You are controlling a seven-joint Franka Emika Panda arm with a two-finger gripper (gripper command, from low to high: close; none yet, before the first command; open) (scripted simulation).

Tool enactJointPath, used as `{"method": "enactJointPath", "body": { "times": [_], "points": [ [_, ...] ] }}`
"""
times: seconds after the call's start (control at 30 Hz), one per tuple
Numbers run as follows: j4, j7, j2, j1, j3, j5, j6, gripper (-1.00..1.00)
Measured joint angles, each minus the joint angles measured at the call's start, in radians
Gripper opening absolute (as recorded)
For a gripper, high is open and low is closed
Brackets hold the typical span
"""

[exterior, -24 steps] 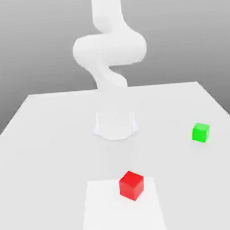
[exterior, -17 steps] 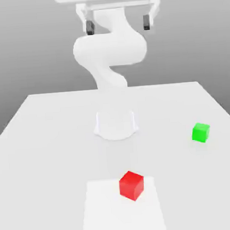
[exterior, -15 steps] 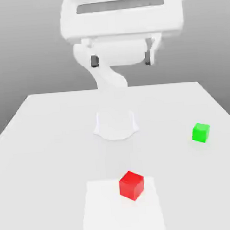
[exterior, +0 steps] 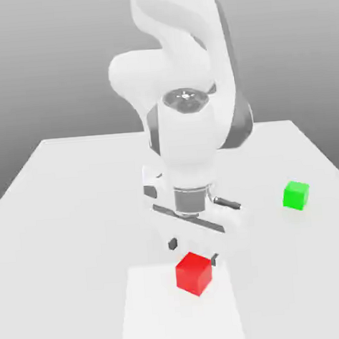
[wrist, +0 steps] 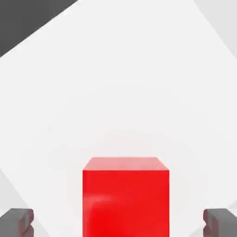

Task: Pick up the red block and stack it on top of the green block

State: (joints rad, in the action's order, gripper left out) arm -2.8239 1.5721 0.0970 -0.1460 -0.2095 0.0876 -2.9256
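Tabletop (exterior: 68, 209) plain white w/ lighter square patch, grey backdrop. Red block (exterior: 193, 273) sits on patch, corner toward exterior cam, no long axis; green block (exterior: 295, 195) well apart at exterior view's right. Fingers (exterior: 173, 243) spread open, flanking red block just above it, not touching.

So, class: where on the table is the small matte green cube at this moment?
In the exterior view, the small matte green cube sits on the white table towards that view's right, well apart from the small matte red cube, which lies nearer the front edge.
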Motion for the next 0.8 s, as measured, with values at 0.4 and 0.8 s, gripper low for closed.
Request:
{"method": "enactJointPath", "body": {
  "times": [0.4,0.8],
  "points": [
    [0.015,0.074,0.122,0.081,0.107,0.103,-0.103,-1.00],
    [-0.025,-0.030,-0.158,0.062,-0.010,-0.114,0.132,-1.00]
  ]
}}
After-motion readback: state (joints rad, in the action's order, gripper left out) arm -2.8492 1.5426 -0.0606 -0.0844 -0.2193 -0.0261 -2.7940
